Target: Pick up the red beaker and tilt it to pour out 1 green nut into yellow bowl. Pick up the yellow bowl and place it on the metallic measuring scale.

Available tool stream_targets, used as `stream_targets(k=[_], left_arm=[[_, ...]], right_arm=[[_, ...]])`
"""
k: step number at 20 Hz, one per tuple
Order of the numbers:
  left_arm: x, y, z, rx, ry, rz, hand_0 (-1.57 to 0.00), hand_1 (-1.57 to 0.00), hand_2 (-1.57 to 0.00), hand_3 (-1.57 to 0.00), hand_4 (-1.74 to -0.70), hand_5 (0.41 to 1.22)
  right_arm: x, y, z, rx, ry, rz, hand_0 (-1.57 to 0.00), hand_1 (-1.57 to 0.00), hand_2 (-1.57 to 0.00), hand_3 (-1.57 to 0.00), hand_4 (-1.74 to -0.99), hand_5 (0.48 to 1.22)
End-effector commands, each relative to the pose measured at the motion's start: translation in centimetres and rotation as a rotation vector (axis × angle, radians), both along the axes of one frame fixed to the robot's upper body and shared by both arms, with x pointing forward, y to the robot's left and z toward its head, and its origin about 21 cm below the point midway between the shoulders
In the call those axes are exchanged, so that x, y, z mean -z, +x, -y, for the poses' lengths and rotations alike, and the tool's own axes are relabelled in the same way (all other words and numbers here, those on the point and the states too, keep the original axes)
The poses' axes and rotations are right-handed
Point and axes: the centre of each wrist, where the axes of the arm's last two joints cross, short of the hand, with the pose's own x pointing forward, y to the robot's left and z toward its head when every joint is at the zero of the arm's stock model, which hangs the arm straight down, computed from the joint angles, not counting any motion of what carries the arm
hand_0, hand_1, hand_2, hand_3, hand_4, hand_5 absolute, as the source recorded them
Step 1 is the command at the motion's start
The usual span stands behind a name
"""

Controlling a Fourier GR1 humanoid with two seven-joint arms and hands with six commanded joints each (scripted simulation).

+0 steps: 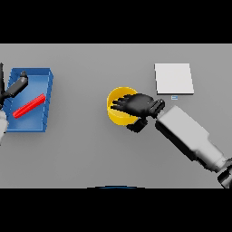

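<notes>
Right now the right robot hand (136, 105) lies across the round yellow bowl (117, 113), coming in from the right on its white and grey arm (190, 138). Its dark fingers reach leftward over the bowl's opening and its thumb drops down at the near rim, though I cannot tell how firmly, if at all, it grips the bowl's right side. The bowl sits on the flat grey tabletop (90, 154), about mid-scene, and the hand covers most of its inside, so whatever it may contain is hidden from me.

Just beyond and to the right of the bowl lies a flat, pale square plate, the metallic measuring scale (174, 78), with a small light mark at its near edge. Bowl and scale are apart, not touching.

Far over on the left stands a blue rectangular tray (49, 81). Inside it a slim red object, seemingly the red beaker (29, 106), lies on its side, slanting from lower left to upper right. The left robot hand (17, 86) shows at the tray's far left corner, dark fingers stretched out loosely above the tray, holding nothing, and near the red piece without touching it
</notes>
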Motion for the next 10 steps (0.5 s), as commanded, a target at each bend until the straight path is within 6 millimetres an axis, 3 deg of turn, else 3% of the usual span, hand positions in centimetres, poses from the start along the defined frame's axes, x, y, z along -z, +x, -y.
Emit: stream_targets(k=[1, 4, 6, 7, 8, 10], left_arm=[[-0.08, -0.01, 0.15, 0.007, 0.002, 0.003, 0.0, 0.0, 0.0, 0.0, -0.75, 0.699], [-0.44, 0.37, 0.5, 0.004, 0.003, 0.002, 0.0, 0.0, 0.0, 0.0, -0.75, 0.699], [-0.37, 0.46, 0.23, 0.001, 0.005, -0.001, 0.0, 0.0, 0.0, 0.0, -0.75, 0.701], [-0.45, 0.39, -0.07, 0.0, 0.008, 0.001, 0.0, 0.0, 0.0, 0.0, -0.75, 0.701], [-0.31, 0.25, 0.17, 0.001, 0.008, 0.009, 0.0, 0.0, 0.0, 0.0, -0.75, 0.7], [-0.34, 0.44, 0.31, 0.006, 0.003, 0.006, 0.0, 0.0, 0.0, 0.0, -0.76, 0.704]], right_arm=[[0.08, 0.13, -0.4, 0.006, -0.013, -0.011, 0.0, 0.0, 0.0, -0.01, -1.276, 0.744], [0.39, 0.14, -0.18, 0.029, -0.029, -0.046, 0.0, 0.0, -0.02, -0.07, -1.289, 0.758], [0.55, 0.17, -0.35, 0.061, -0.04, -0.07, -0.03, -0.04, -0.07, -0.14, -1.302, 0.805], [0.58, 0.04, -0.21, 0.059, -0.045, -0.068, -0.16, -0.14, -0.15, -0.18, -1.321, 0.839], [0.55, 0.15, -0.12, 0.056, -0.041, -0.067, -0.44, -0.42, -0.38, -0.24, -1.351, 0.915], [0.62, 0.08, -0.01, 0.037, -0.022, -0.08, -0.85, -0.84, -0.81, -0.4, -1.463, 1.025]])
